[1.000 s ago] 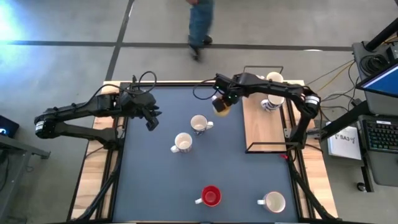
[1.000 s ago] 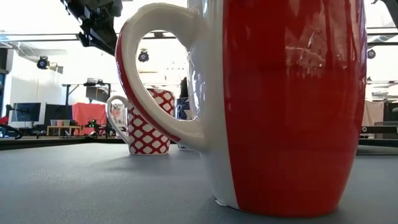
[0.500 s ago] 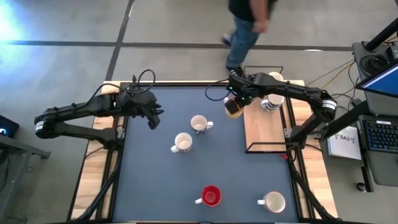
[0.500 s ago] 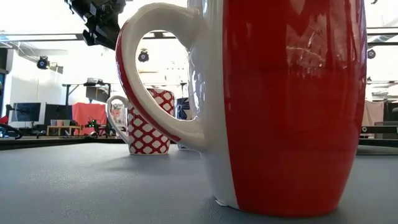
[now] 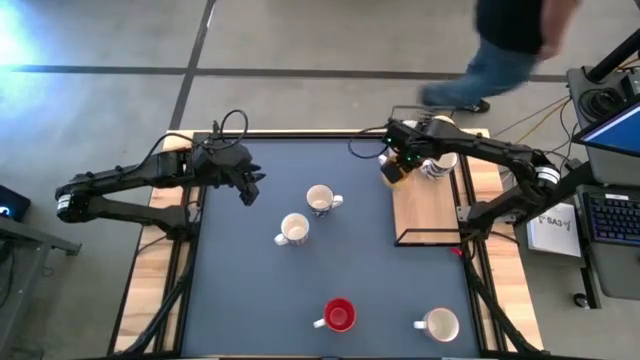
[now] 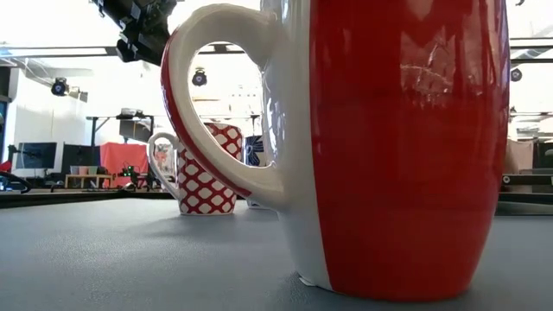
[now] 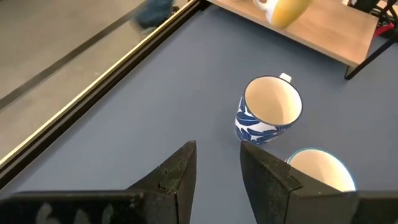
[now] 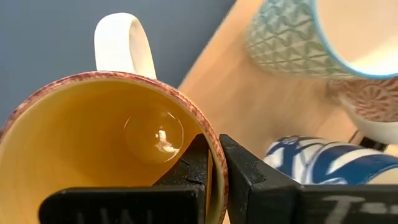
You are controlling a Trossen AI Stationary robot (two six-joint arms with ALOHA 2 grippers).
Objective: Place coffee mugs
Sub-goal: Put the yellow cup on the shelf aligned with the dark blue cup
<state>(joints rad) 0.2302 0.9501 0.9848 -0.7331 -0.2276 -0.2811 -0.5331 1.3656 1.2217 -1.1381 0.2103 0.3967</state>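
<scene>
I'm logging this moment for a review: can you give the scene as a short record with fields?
right gripper: shut on the yellow mug's rim, over the wooden tray's edge
left gripper: open, empty, above the table's far left
mugs on tray: at least three
mugs on table: four, including the red mug

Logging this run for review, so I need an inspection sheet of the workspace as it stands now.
Surface: dark blue table mat, wooden rack board at its right.
Job's things: yellow-orange mug held above board's edge; four mugs on mat, including red mug; more on the board.
Clutter: nothing seen.
Grippers: right gripper shut on mug rim; left gripper open, empty.
Cables: black loop by left arm.
Surroundings: person walking behind table.
</scene>
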